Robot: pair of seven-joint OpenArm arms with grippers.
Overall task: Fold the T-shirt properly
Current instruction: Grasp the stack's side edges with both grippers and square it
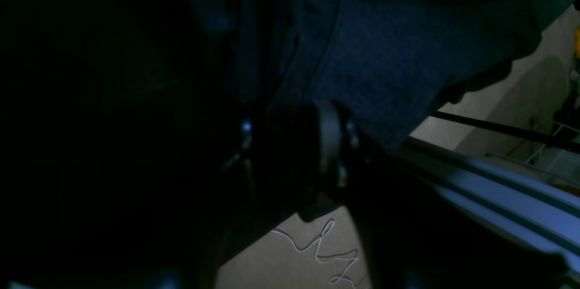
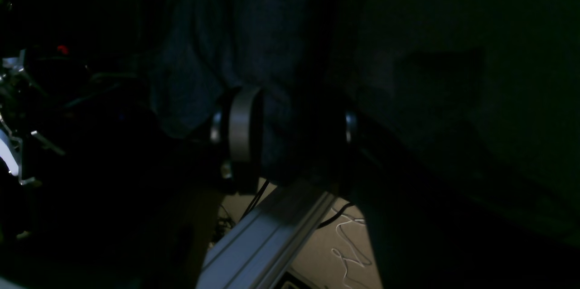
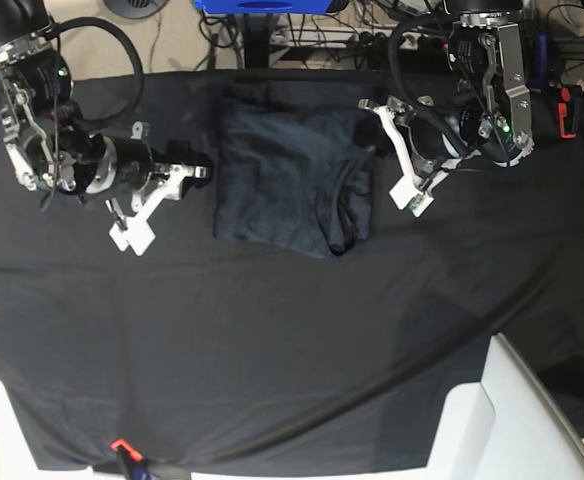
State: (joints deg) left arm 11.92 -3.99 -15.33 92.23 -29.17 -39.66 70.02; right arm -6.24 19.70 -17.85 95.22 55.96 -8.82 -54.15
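Note:
The T-shirt (image 3: 287,175), dark slate-grey, lies folded into a rough rectangle at the back middle of the black tablecloth (image 3: 272,330). My left gripper (image 3: 374,150) is at the shirt's right edge. In the left wrist view its fingers (image 1: 327,135) sit under the hanging blue-grey cloth (image 1: 385,53), and the gap between them (image 1: 292,137) is too dark to read. My right gripper (image 3: 204,165) is at the shirt's left edge. In the right wrist view its jaws (image 2: 294,130) are part open, with no shirt cloth gripped between them.
An aluminium rail (image 1: 498,180) (image 2: 267,234) runs below both grippers, with pale floor and loose cable (image 2: 349,243) beneath. A white object (image 3: 517,410) overlaps the table's front right. A red clip (image 3: 122,447) marks the front edge. Cables and a blue item (image 3: 262,5) lie behind the table.

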